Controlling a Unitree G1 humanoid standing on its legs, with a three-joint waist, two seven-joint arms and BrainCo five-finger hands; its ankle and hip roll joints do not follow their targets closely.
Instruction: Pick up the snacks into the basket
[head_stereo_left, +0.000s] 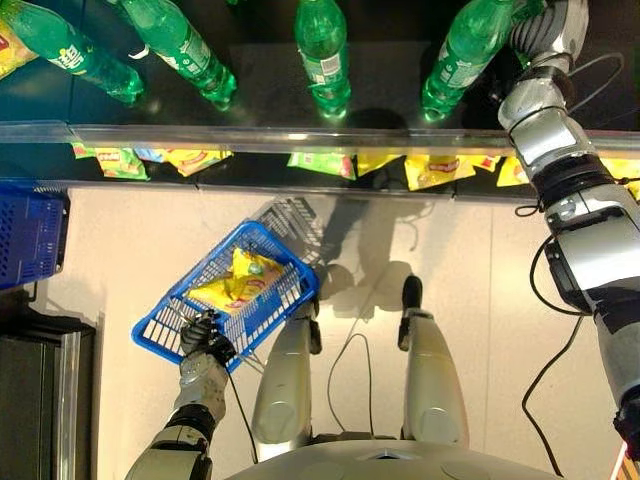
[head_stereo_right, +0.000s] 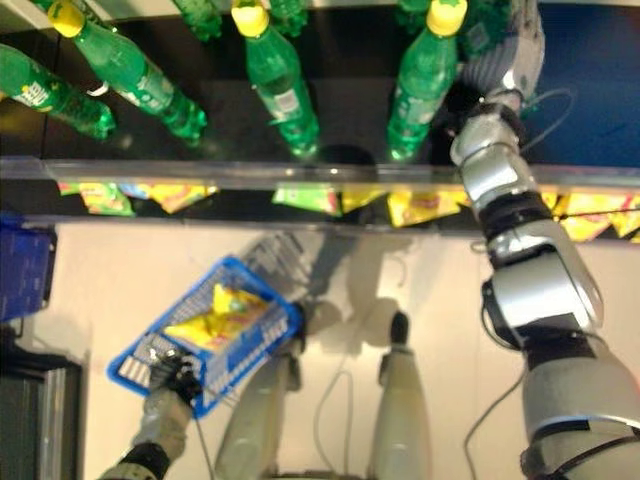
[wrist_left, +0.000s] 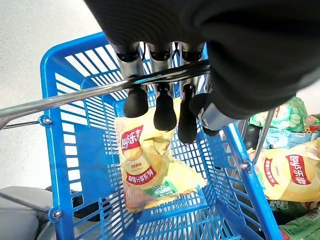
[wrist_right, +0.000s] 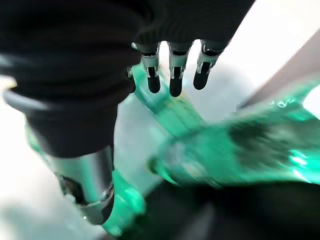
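The left hand (wrist_left: 165, 75) curls around the thin metal handle (wrist_left: 75, 95) of the blue plastic basket (head_stereo_left: 165, 320), with one yellow snack bag (wrist_left: 145, 170) inside (more sit on the shelf). The right hand (wrist_right: 172, 65) reaches among green plastic bottles (head_stereo_left: 322, 50), fingers seemingly loose and straight.

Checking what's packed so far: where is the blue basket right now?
The blue basket hangs low on the robot's left, its metal handle held in the left hand, with one yellow snack bag inside it.
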